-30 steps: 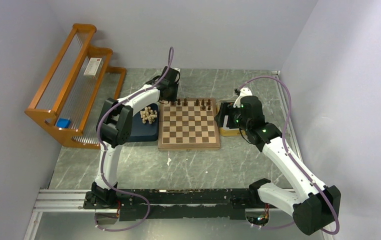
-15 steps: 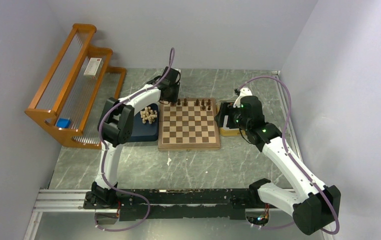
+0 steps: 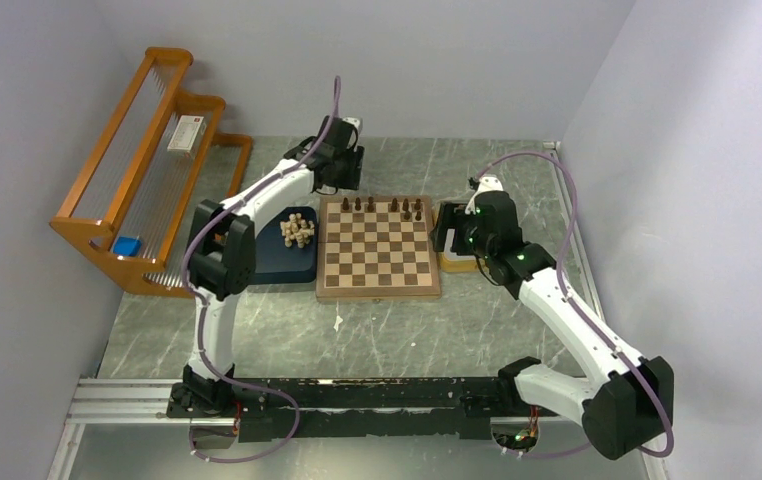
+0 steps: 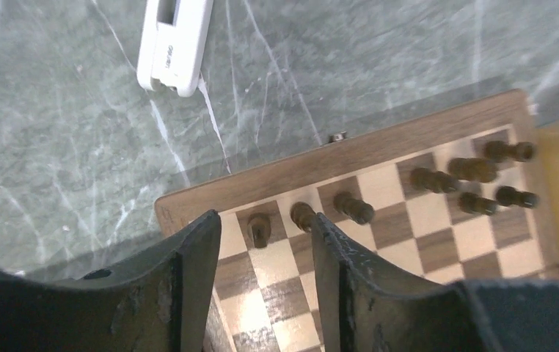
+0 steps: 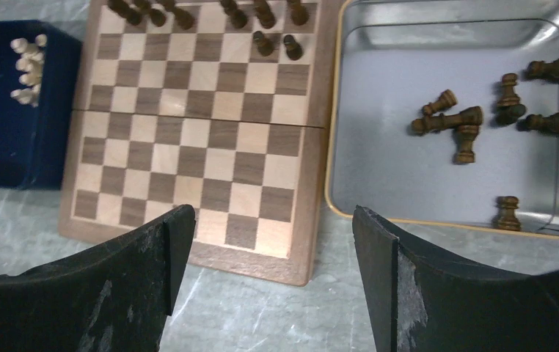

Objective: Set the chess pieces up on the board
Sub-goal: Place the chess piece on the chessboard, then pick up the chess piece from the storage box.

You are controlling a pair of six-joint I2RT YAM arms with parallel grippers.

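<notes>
Left pincer (image 4: 263, 246): jaws parted, nothing between them, hanging above the board's far-left corner; a dark piece (image 4: 260, 229) stands upright one square in from the empty corner, directly below the gap, clear of both fingers. Right pincer (image 5: 273, 220): jaws wide apart and empty, hovering over the near-right edge of the board (image 5: 188, 158). The board carries several dark pieces along its two far ranks only; the rest of its squares are bare. From the right pincer, the loose dark pieces (image 5: 445, 121) lie at about two o'clock inside the tin tray (image 5: 408, 183), just beside the board's right rim. Some lie flat with their long axes running roughly nine-to-three; others stand, one alone near three o'clock. In the top view, the pale pieces (image 3: 299, 230) are heaped in the dark blue tray (image 3: 287, 262), at about seven o'clock from the left pincer. Judgement: the right arm is the nearer to the dark stock, the left to the pale. Only the right wrist view shows the tin's contents; from above, the arm covers them. Only the left wrist view shows a white object (image 4: 174, 44) on the table beyond the board.
</notes>
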